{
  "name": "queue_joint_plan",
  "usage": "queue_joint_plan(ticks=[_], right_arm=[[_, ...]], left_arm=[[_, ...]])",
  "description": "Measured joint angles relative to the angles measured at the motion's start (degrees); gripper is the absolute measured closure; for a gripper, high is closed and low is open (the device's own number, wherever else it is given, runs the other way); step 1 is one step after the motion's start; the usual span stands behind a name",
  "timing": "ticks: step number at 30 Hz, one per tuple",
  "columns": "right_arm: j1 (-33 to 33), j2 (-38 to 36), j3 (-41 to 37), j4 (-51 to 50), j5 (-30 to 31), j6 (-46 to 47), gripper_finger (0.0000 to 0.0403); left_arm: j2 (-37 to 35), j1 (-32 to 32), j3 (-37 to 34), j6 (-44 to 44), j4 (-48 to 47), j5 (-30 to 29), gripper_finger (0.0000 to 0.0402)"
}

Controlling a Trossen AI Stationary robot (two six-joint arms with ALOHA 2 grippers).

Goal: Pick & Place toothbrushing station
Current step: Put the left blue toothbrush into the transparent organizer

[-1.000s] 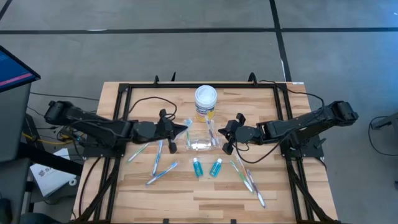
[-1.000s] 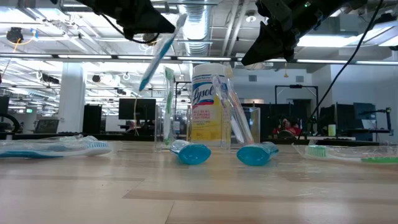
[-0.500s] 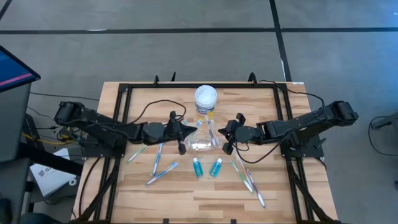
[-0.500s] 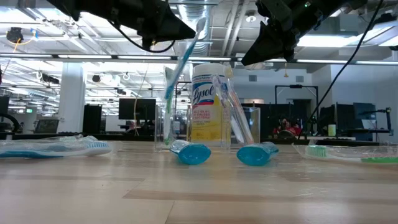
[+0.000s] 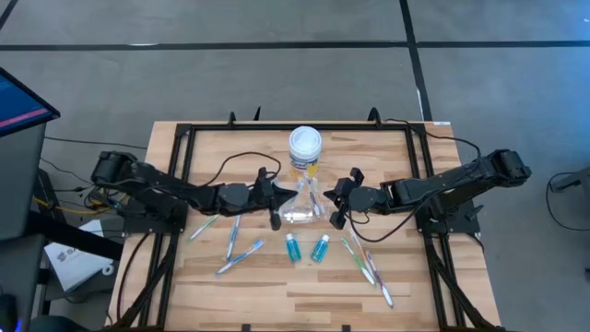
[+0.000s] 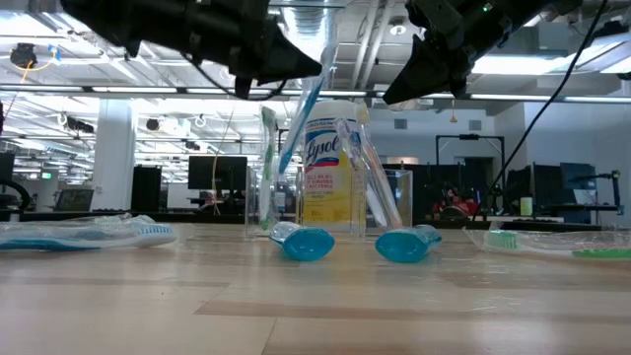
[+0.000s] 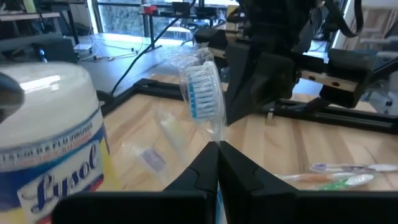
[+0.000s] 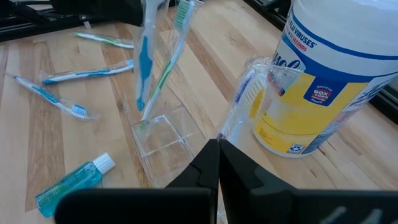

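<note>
High view: the clear cup (image 5: 300,211) stands just in front of the yellow jar (image 5: 305,148), near the middle of the table (image 5: 387,300). The left gripper (image 5: 277,196) hangs just left of the cup, jaws closed on a wrapped blue-white toothbrush (image 5: 297,193) that slants in over the cup's rim. The right gripper (image 5: 337,197) waits just right of the cup, closed, holding nothing I can make out. Two teal tubes (image 5: 306,248) lie in front of the cup; loose toothbrushes (image 5: 238,242) lie to either side of them.

Low view: the held toothbrush (image 6: 301,104) leans steeply, lower end inside the cup (image 6: 325,202), beside a green-white toothbrush (image 6: 268,163) already standing there. A third brush (image 6: 363,176) leans at the cup's right side.

Left wrist view: the fingers (image 7: 205,171) pinch the toothbrush (image 7: 200,87), bristle head uppermost; the jar (image 7: 53,140) sits close by.

Right wrist view: both brushes (image 8: 144,59) show inside the cup (image 8: 163,142).

Assessment: the step in hand is seating this brush. It is best lowered until the handle end meets the cup floor, clear of the standing brush and the jar, then released without tipping the light cup.
</note>
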Motion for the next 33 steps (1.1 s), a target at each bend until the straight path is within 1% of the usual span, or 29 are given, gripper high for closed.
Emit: queue_joint_plan(ticks=[9, 13, 20, 33], right_arm=[[-0.04, 0.00, 0.00, 0.04, 0.00, 0.00, 0.0403], [-0.04, 0.00, 0.00, 0.11, 0.02, 0.00, 0.0403], [-0.41, 0.00, 0.00, 0.20, 0.02, 0.00, 0.0403], [-0.40, 0.00, 0.00, 0.04, 0.02, 0.00, 0.0403]], left_arm=[[-0.14, 1.08, -11.65, -3.44, 18.25, -0.52, 0.0401], [0.34, 1.07, -14.52, -4.73, 22.87, -1.74, 0.0401], [0.68, 1.05, -15.05, -5.07, 24.30, -2.89, 0.0401], [9.86, 1.05, -15.05, -7.84, 30.48, -3.86, 0.0401]])
